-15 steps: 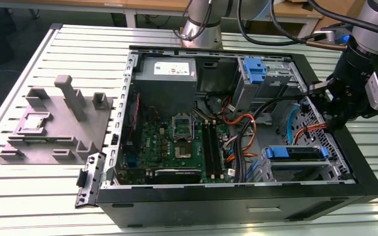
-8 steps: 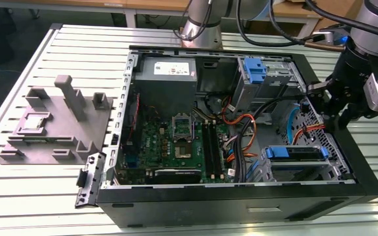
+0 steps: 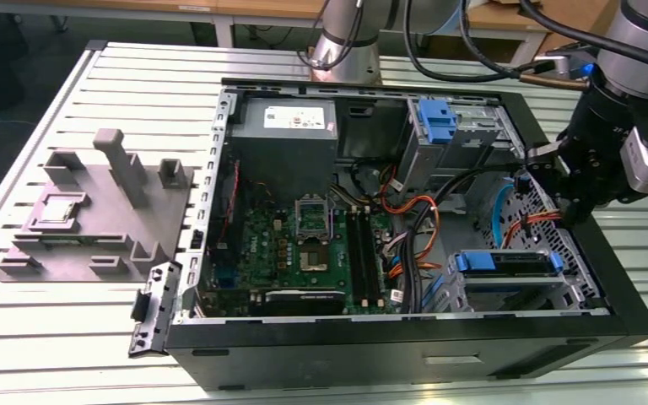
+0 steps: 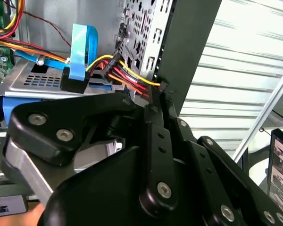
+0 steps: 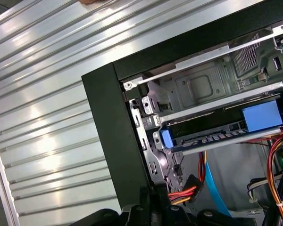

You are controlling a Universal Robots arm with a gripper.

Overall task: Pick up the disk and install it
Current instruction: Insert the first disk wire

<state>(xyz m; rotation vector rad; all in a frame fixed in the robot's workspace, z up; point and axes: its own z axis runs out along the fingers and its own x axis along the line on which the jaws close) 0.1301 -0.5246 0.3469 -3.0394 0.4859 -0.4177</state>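
My gripper (image 3: pixel 577 215) hangs at the case's (image 3: pixel 628 312) wall on the exterior view's right; finger state: nearly closed; whether moving, cannot tell. The disk (image 3: pixel 506 263) sits in its bay. Install step; next move needs careful seating.

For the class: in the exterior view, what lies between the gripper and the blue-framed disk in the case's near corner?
Between the gripper and the disk, the exterior view shows red and orange cables and a light-blue cable.
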